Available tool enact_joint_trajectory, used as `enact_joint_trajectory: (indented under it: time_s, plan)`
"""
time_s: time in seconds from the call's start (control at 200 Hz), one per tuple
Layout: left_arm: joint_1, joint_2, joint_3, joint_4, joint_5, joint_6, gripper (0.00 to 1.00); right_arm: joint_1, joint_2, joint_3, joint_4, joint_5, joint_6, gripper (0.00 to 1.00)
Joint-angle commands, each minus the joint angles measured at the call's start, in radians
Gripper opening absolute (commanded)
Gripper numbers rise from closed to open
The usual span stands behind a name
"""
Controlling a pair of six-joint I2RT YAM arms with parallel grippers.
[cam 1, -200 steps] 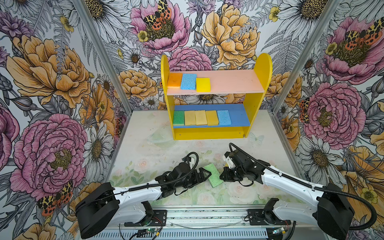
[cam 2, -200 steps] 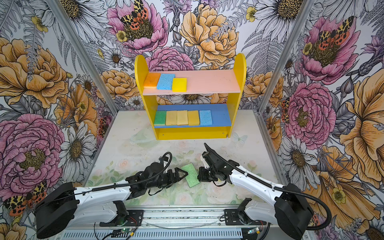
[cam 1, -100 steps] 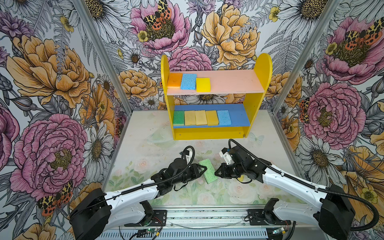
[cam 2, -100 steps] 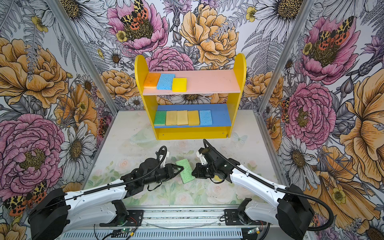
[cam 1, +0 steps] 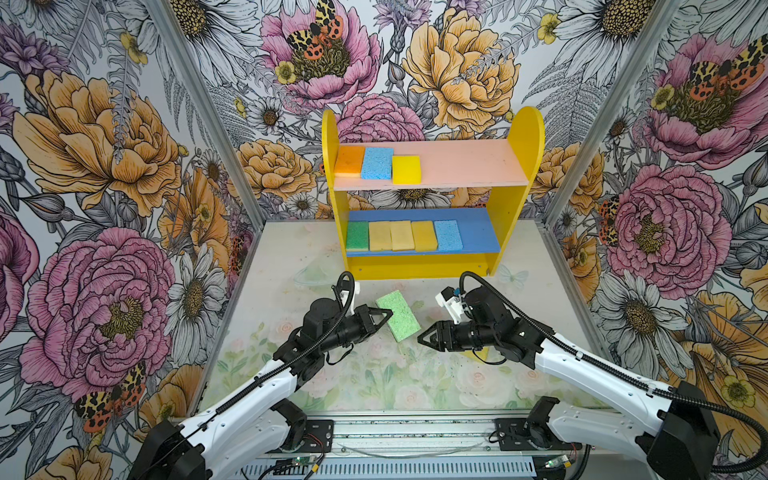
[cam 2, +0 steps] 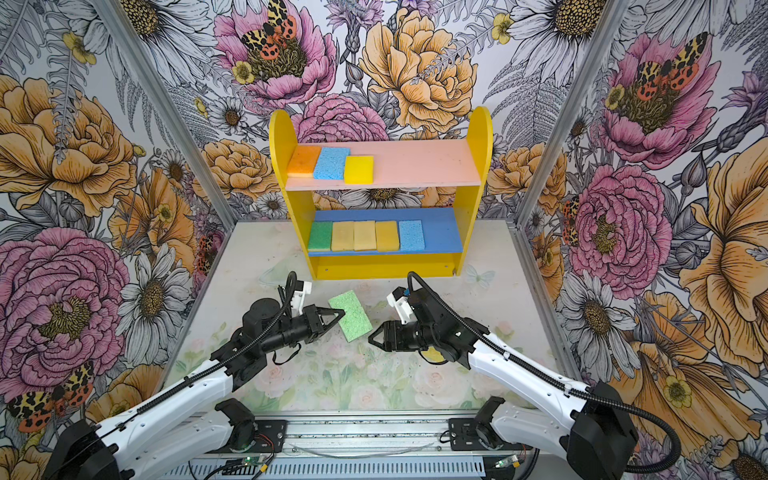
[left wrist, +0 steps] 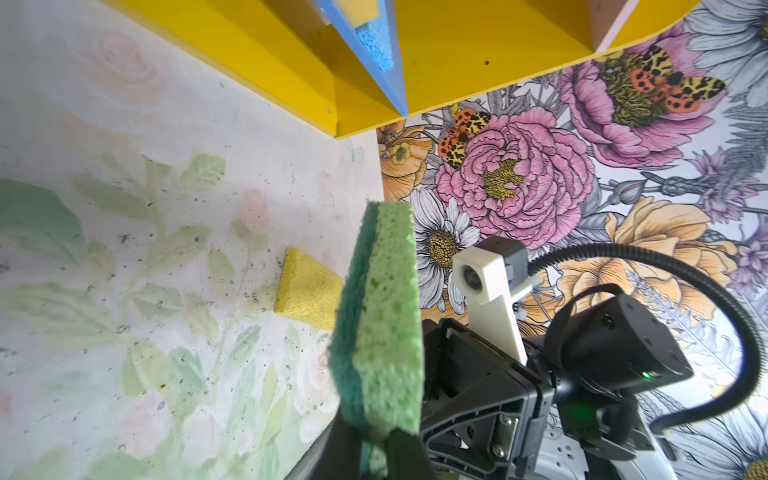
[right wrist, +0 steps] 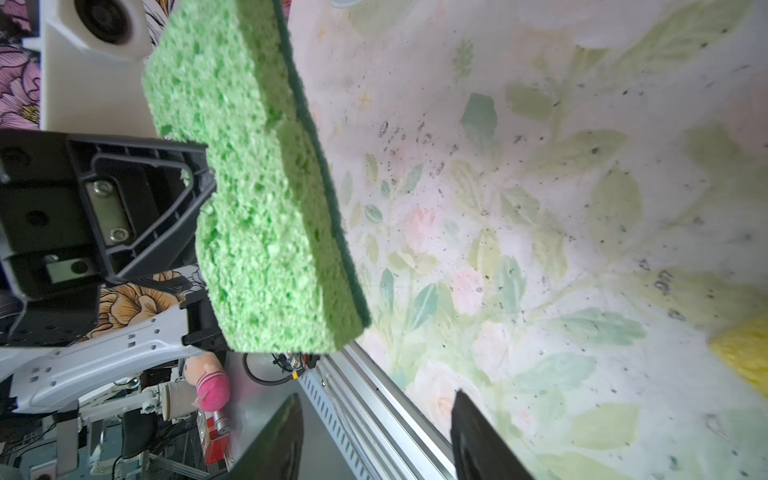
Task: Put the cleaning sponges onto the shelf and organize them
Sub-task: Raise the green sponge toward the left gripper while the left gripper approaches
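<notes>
Green sponge (cam 1: 401, 318) in left tool (cam 1: 386, 317)

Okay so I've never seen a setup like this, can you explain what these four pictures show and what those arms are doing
Two robot arms stand at a flower-printed table. Two pictures look down from overhead, almost identical; the other two come from a camera on each arm's wrist. The left gripper is clamped on the edge of a green sponge. The right gripper is open and empty. One yellow sponge lies on the table. Eight sponges already sit on the shelf.
</notes>
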Motion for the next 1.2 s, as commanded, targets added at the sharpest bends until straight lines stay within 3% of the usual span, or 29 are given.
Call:
enact_joint_trajectory:
  time_s: [0.0,0.305,0.58,0.65,0.77,0.85,0.97,1.151,1.196]
  plan:
    - [0.006,-0.016,-0.017,0.087,0.117,-0.014,0.04,0.009,0.007,0.042,0.11,-0.083,0.022,0.59]
    - [0.008,-0.037,-0.017,0.083,0.13,-0.016,0.03,0.006,0.023,0.071,0.141,-0.074,0.046,0.56]
    - [0.032,-0.055,-0.026,0.066,0.131,-0.013,0.04,0.004,0.016,0.064,0.139,-0.066,0.061,0.31]
    - [0.04,-0.064,-0.028,0.053,0.133,-0.01,0.03,0.004,0.011,0.059,0.141,-0.071,0.063,0.3]
    - [0.055,-0.074,-0.032,0.043,0.138,-0.011,0.04,0.003,0.001,0.05,0.14,-0.071,0.068,0.4]
    - [0.058,-0.072,-0.034,0.041,0.139,-0.01,0.03,0.001,-0.002,0.047,0.14,-0.071,0.07,0.4]
    - [0.058,-0.065,-0.034,0.045,0.14,-0.011,0.04,0.001,0.002,0.054,0.14,-0.07,0.07,0.31]
    - [0.068,-0.067,-0.034,0.03,0.144,-0.008,0.04,0.0,0.006,0.067,0.14,-0.065,0.068,0.05]
    - [0.076,-0.072,-0.03,0.011,0.144,-0.004,0.17,-0.002,0.004,0.068,0.138,-0.057,0.068,0.01]
